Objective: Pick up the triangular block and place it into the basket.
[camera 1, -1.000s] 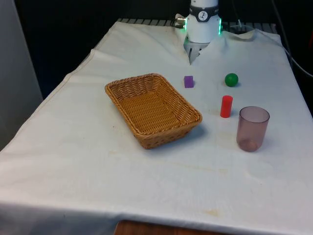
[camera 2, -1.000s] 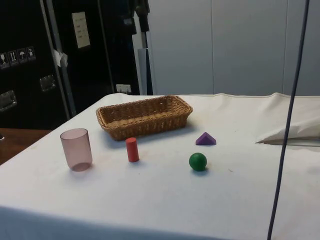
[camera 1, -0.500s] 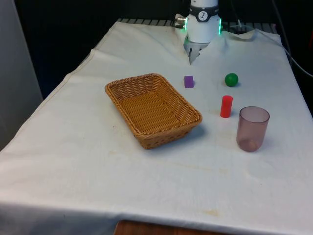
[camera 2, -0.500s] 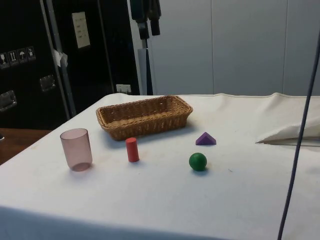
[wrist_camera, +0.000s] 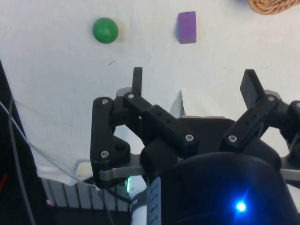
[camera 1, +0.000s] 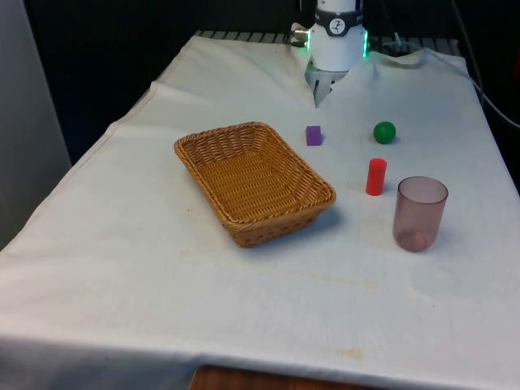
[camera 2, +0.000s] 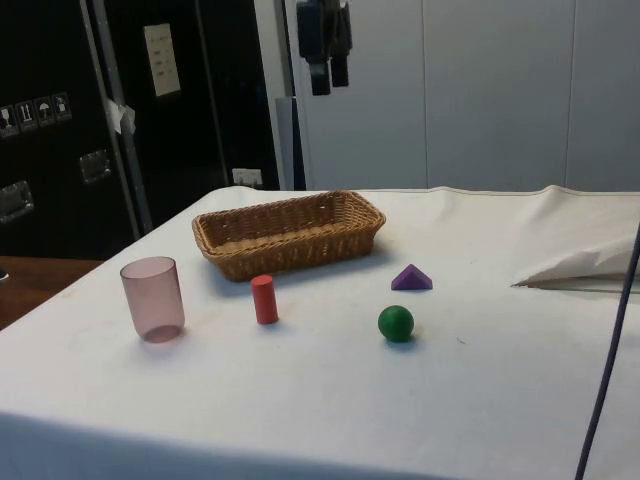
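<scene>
High above the table's far end hangs the gripper [wrist_camera: 194, 82], fingers spread and empty; the purple triangular block [camera 1: 314, 135] lies on the cloth beside the basket [camera 1: 252, 180]; approach step, so next comes descent over the block.

We take this for a robotics lab: a cloth-draped bench [camera 1: 122, 268], dark equipment cabinets [camera 2: 60, 130] behind it, and hanging cables [camera 2: 610, 370].

basket [wrist_camera: 275, 5]: cut by wrist edge | arm [camera 1: 336, 32]: cut by front edge
</scene>
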Controlling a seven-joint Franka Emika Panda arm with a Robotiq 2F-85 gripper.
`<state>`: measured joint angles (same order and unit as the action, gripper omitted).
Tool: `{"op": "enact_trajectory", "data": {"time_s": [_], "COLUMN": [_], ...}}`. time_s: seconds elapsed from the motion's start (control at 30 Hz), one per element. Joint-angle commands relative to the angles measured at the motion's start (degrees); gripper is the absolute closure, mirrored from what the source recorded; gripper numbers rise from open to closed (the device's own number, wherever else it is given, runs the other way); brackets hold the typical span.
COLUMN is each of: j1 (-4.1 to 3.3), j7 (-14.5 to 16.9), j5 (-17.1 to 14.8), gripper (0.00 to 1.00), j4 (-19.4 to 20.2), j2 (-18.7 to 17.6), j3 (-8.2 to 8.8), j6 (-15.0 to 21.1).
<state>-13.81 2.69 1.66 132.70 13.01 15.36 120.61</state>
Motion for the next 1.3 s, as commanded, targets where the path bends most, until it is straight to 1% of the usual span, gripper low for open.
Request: {"op": "enact_trajectory", "data": {"time_s": [0.0,0.03,0.23,0.27,0.3,0.33,0.47,0.57,0.6,0.63,0.67,0.87,0.9,0.93,1.13,1.17,1.2,1.27], "j1": [0.0,0.23,0.34,0.34,0.11,0.34,0.4,0.4,0.17,0.4,0.46,0.57,0.17,0.63,0.74,0.23,0.74,0.74], "j7": [0.1,0.1,0.6,0.7,0.9,0.7,1.0,1.0,1.2,1.0,1.0,0.6,1.2,0.5,-0.5,0.3,-0.6,-0.9], "j5": [0.1,0.6,1.0,1.1,0.7,1.2,1.9,2.5,1.9,2.7,2.9,4.6,3.5,4.9,6.9,5.7,7.0,7.5], "gripper": [0.0,0.0,0.0,0.0,0.0,0.0,0.0,0.0,0.0,0.0,0.0,0.0,0.0,0.0,0.0,0.0,0.0,0.0], "j4": [0.7,2.2,6.2,7.6,6.9,8.2,10.7,11.8,11.5,12.2,12.7,15.4,14.7,15.6,17.9,17.3,18.2,19.1], "j2": [0.4,1.3,3.0,3.5,3.0,3.7,4.0,4.0,3.8,3.9,3.9,4.0,3.7,4.0,4.0,3.7,4.0,4.0], "j3": [0.11,0.17,0.86,1.03,1.15,1.09,1.26,1.26,1.43,1.32,1.32,1.38,1.6,1.38,1.49,1.78,1.49,1.55], "j6": [0.5,2.0,5.0,6.2,5.3,6.8,9.1,10.0,9.4,10.4,10.8,12.8,12.0,13.1,15.6,14.6,16.0,17.1]}}
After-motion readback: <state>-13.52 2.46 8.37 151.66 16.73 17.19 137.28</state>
